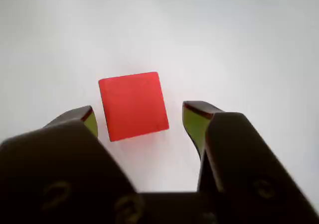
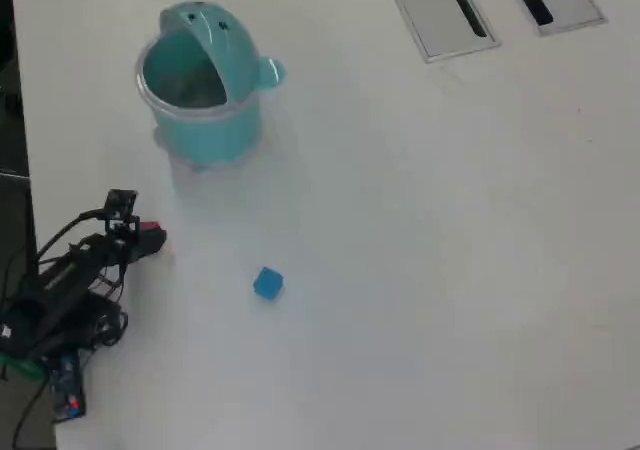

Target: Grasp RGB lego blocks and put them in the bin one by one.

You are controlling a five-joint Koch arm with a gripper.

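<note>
Gripper (image 1: 139, 122) spread wide, jaws either side of the red block (image 1: 133, 106), untouched, on the white worktop (image 2: 420, 270). Blue block (image 2: 267, 283) seen apart; teal bin (image 2: 203, 130) farther up in overhead view.

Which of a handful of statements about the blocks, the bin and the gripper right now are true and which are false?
1. The gripper is open, with the red block between its fingers. True.
2. The blue block is inside the bin. False: it lies on the white table, apart from the bin.
3. The bin stands upright. True.
4. The red block is clamped and lifted. False: in the wrist view there are gaps on both sides of it, and it rests on the table.
5. The blue block lies to the right of the arm in the overhead view. True.
</note>
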